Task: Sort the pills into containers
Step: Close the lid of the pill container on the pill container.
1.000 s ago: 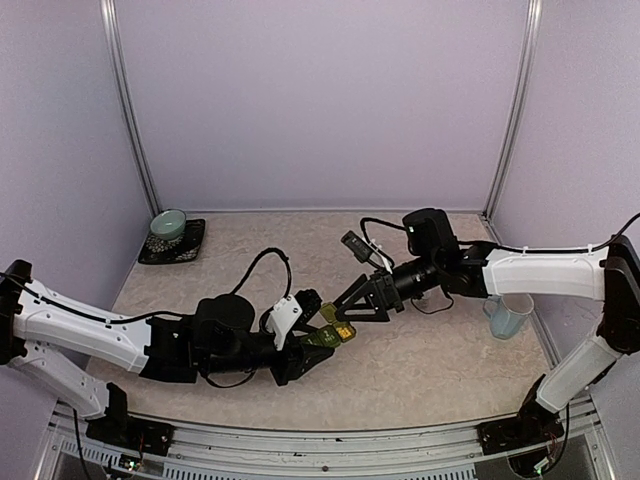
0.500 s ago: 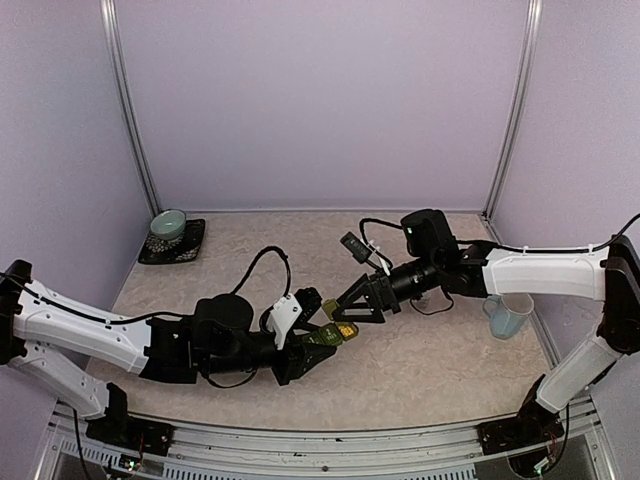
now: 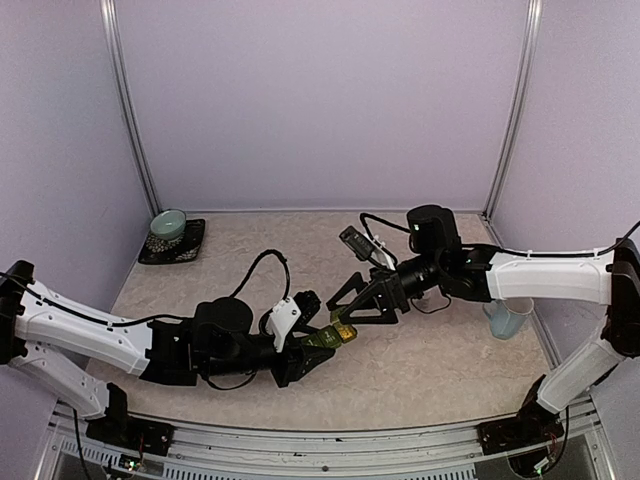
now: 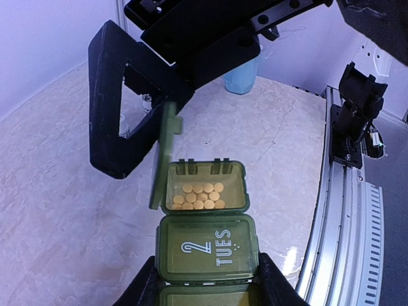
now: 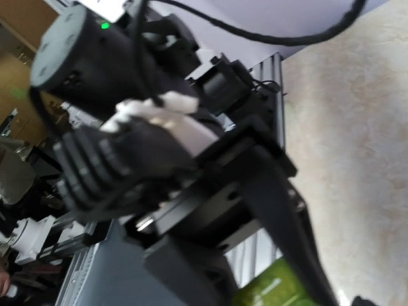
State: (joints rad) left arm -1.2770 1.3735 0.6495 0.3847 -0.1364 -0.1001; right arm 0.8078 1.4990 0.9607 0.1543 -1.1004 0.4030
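Dark green plastic, the containers [image 4: 207, 245] are hanging over the table [image 3: 430, 370], well apart from the pale blue mug [image 3: 505, 318] on the right arm's side of it, the far compartment's lid [image 4: 166, 153] standing upright above small yellow pills [image 4: 199, 196]. The left gripper [image 4: 207, 290] is clamping the strip's near end between partly closed fingers [image 4: 143, 290]. The right gripper [image 3: 340, 308], between strip and mug, is holding its fingers spread wide about the raised lid, grasping nothing, one finger [image 4: 111, 115] just beside it; touching or not, I cannot tell.
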